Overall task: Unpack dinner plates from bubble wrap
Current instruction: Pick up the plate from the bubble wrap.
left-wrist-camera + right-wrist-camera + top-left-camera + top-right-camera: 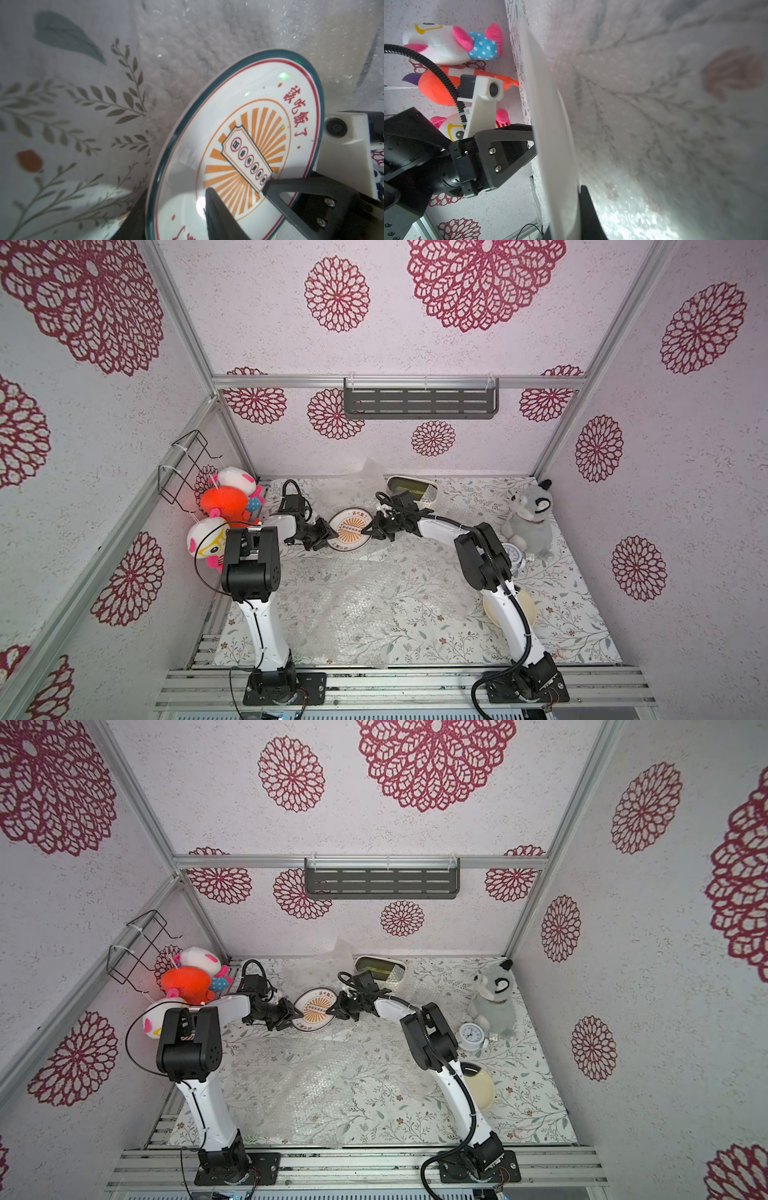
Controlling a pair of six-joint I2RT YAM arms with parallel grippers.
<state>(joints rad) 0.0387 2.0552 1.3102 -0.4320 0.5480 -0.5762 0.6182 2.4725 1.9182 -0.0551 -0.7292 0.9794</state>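
Bubble wrap (365,605) lies spread flat over the near centre of the table (573,614), with more crumpled at the far edge. Sunburst plate (351,531) is unwrapped at far centre. Cream plate (484,1092) sits near right. Right gripper (366,531) is clamped on the sunburst plate's right rim. Left gripper (331,533) straddles the left rim; I cannot tell whether it pinches.

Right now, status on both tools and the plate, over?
Right tool shut on sunburst plate rim. Left tool straddles opposite rim, grip unclear. Plate bare, tilted, bubble wrap beneath. Cream box just behind right tool.
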